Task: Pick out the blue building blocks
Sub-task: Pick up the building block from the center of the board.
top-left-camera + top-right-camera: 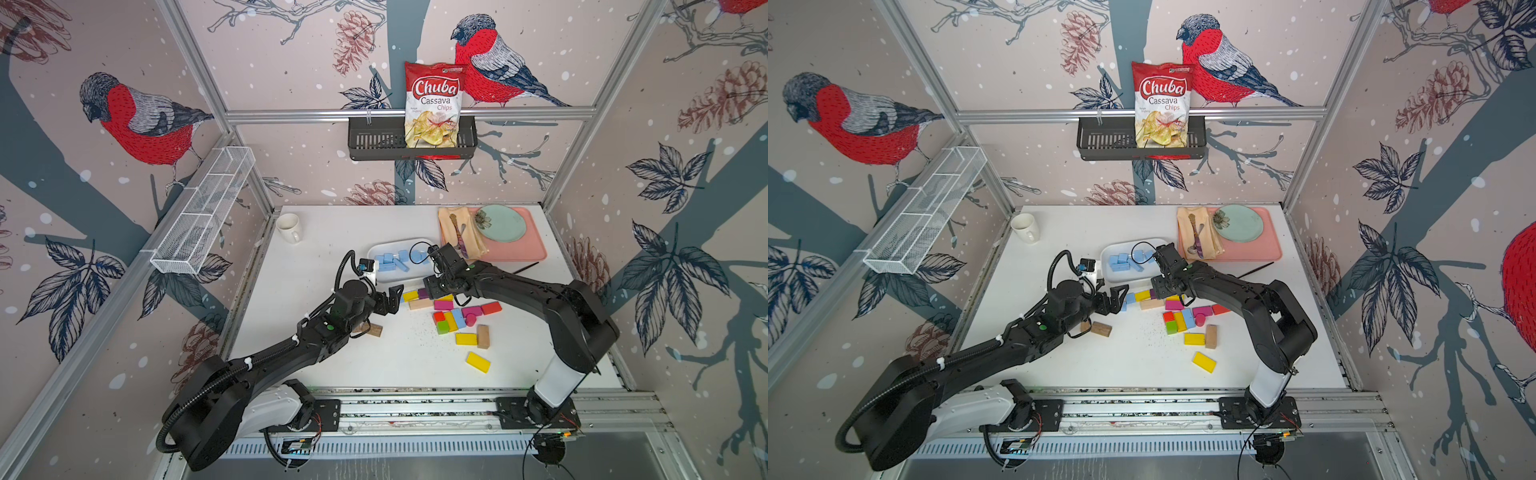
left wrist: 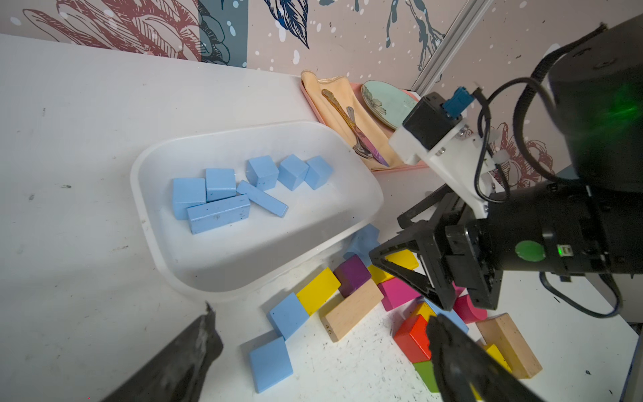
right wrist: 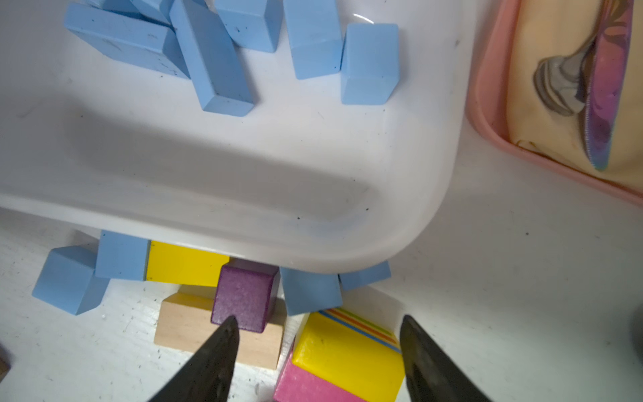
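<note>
Over by the white tray [image 2: 264, 268] I'd say this is past halfway. A bunch of blue blocks [image 2: 222, 195] already lie inside it, but a few are out on the table. Two cubes [image 2: 287, 315] sit just off the tray's front edge, another pair [image 3: 309, 292] is tucked against the rim beside a purple block [image 3: 243, 299], and a blue bar [image 1: 458, 318] is buried in the coloured pile.

The right claw [image 3: 320, 323] hangs right over that tucked pair, jaws apart with nothing between them, so it looks like the reach-and-grab step. The left claw [image 1: 394, 298] is spread wide and empty, close to the two cubes.

The next move looks fiddly: drop onto one tucked block without clipping the purple block or the tray. I can't quite tell if it's wedged under the rim, so maybe drag it clear first.
</note>
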`<action>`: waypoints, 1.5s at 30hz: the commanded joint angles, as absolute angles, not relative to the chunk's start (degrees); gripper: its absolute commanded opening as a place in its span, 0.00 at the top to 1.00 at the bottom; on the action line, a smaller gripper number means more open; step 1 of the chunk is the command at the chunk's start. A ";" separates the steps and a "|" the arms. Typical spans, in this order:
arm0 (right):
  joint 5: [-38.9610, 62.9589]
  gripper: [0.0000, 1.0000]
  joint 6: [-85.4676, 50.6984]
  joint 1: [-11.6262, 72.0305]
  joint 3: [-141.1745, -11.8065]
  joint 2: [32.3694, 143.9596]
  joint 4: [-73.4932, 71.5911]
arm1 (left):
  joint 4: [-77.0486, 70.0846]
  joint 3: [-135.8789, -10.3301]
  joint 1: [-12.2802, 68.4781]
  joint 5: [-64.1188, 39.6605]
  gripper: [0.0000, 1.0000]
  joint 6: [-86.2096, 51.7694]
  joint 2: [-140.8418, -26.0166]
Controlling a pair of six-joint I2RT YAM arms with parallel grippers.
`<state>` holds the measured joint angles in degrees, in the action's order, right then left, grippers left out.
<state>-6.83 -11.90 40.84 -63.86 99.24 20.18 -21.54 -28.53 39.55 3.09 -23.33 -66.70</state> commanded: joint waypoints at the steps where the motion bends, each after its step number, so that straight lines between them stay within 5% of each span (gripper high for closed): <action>1: -7.94 0.33 -11.26 40.96 -64.66 100.31 19.82 | -24.42 -28.41 39.55 2.46 0.03 -22.68 -66.93; 45: -7.30 0.68 -11.02 40.53 -67.42 107.77 17.97 | -24.39 -28.21 39.55 3.27 0.03 -23.29 -67.95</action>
